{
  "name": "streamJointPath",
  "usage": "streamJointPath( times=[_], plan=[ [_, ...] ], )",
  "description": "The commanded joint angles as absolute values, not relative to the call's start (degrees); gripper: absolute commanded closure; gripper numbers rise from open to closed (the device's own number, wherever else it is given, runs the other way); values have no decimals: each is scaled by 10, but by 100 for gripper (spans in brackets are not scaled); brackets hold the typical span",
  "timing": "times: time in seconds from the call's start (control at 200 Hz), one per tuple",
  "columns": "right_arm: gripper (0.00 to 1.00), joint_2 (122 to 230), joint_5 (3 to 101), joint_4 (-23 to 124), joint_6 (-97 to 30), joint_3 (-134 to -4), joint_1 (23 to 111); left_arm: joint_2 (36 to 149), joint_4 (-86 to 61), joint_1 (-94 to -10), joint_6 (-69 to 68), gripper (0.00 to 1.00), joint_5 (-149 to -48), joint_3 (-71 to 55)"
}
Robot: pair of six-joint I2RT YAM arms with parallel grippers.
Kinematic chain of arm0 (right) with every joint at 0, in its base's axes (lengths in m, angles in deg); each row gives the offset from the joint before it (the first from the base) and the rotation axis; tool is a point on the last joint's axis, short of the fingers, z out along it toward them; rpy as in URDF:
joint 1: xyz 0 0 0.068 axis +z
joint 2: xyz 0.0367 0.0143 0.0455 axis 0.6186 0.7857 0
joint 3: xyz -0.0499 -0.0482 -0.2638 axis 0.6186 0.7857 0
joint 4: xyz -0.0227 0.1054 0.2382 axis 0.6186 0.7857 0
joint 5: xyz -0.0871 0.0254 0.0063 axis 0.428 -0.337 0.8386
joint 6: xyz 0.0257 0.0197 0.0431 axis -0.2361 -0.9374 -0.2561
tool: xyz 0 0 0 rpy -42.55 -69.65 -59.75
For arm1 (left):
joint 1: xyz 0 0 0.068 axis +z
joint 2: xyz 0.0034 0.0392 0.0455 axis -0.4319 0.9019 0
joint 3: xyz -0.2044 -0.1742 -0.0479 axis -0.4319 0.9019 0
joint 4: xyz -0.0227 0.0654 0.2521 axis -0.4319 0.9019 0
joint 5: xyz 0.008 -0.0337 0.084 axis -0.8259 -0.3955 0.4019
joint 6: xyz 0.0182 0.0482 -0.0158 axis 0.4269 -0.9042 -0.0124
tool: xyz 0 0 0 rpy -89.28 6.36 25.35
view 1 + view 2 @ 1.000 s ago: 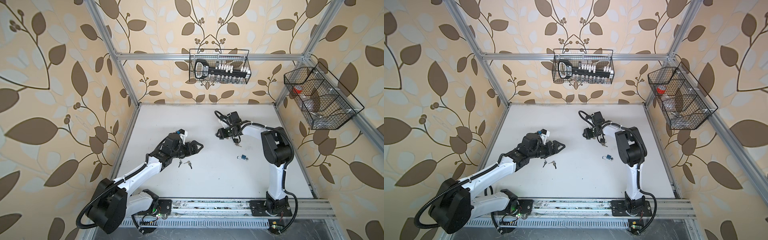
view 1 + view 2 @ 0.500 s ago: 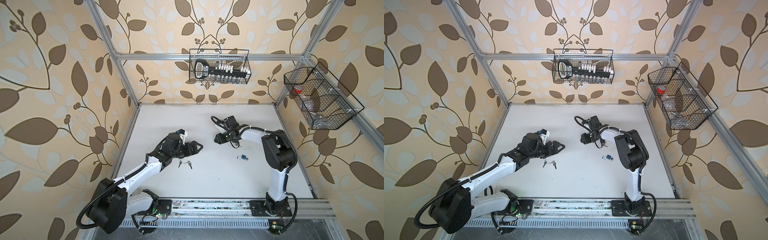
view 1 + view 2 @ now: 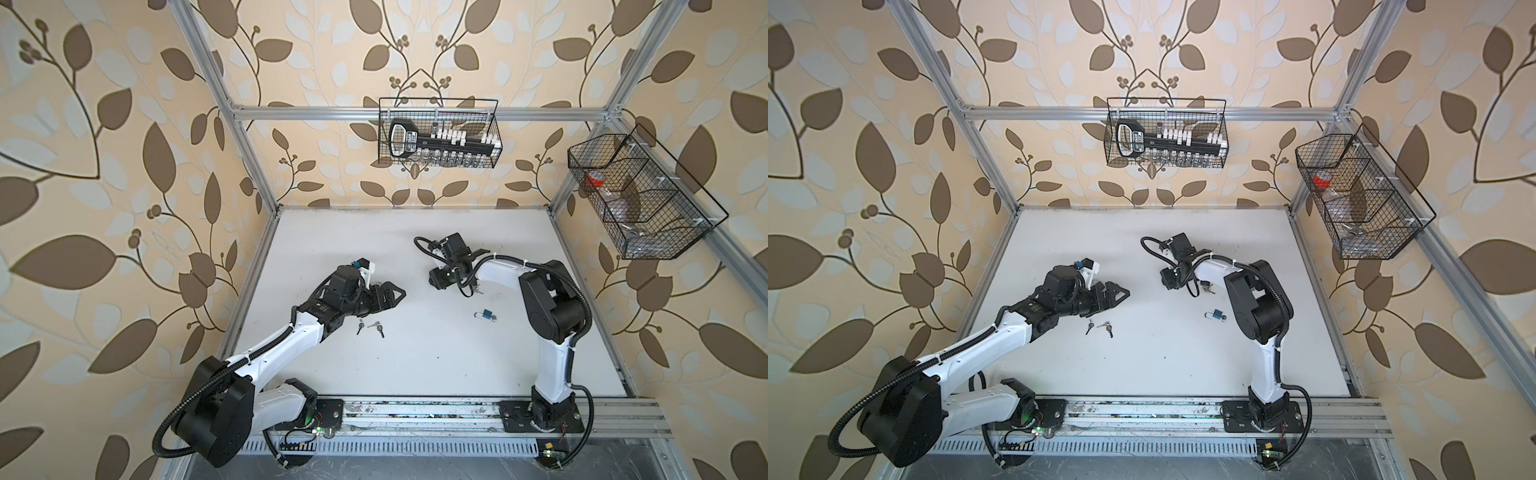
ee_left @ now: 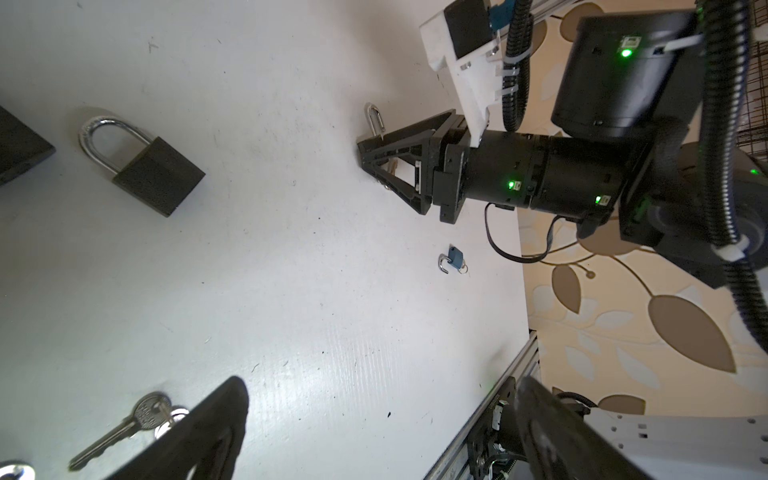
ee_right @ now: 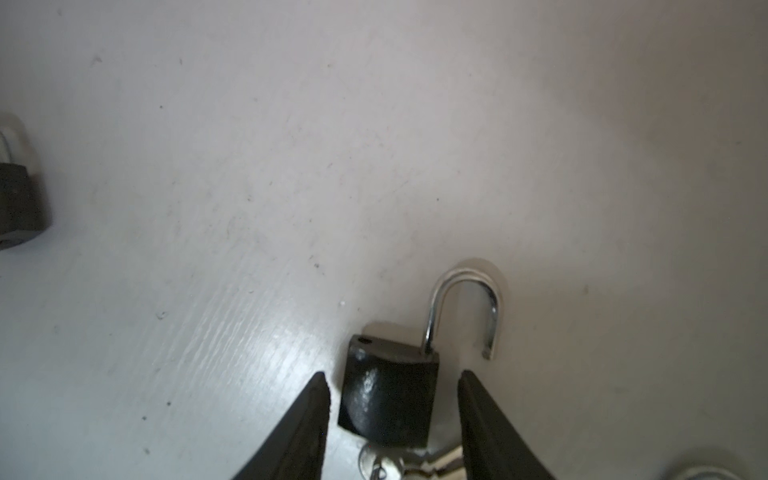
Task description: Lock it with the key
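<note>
Your right gripper (image 5: 394, 376) straddles the glossy black padlock (image 5: 388, 401) with its jaws half spread. A thin gap shows on each side, so it grips nothing. The padlock lies on the scuffed white table (image 5: 249, 166), its curved steel shackle (image 5: 465, 286) open and a key bunch (image 5: 384, 461) at its base. Your left gripper (image 3: 386, 297) gapes wide near the loose silver keys (image 3: 370, 327). The back wire basket (image 3: 438, 100) holds a black rail (image 3: 440, 143) of white clips. The divided side basket (image 3: 665, 239) holds a red item (image 3: 595, 179) in its rearmost compartment.

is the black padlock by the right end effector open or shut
Open: one end of the black padlock's shackle sits free beside the body, its hole on top bare.
</note>
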State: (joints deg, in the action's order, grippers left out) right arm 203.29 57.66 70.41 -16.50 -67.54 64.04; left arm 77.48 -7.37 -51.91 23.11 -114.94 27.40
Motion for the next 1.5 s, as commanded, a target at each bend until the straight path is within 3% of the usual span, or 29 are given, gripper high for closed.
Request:
streamJointPath(
  times=[0.0,0.245,0.725,1.03,1.175,1.315,1.494],
  plan=[
    [50,2060,606,753,-157,-684,648,759,-76,-523,216,1,-1155,252],
    [53,2058,622,770,-155,-680,657,758,-73,-523,216,1,-1152,250],
    [69,2032,620,761,-171,-667,658,723,-36,-522,209,1,-1122,244],
    [87,1807,572,647,-235,-554,662,631,62,-522,160,1,-1046,180],
    [100,1711,547,644,-247,-528,664,608,60,-522,121,3,-1090,145],
    [100,1629,469,635,-235,-512,665,609,61,-522,93,8,-1119,106],
    [100,1545,341,629,-192,-493,665,626,32,-522,73,23,-1187,67]
  ],
)
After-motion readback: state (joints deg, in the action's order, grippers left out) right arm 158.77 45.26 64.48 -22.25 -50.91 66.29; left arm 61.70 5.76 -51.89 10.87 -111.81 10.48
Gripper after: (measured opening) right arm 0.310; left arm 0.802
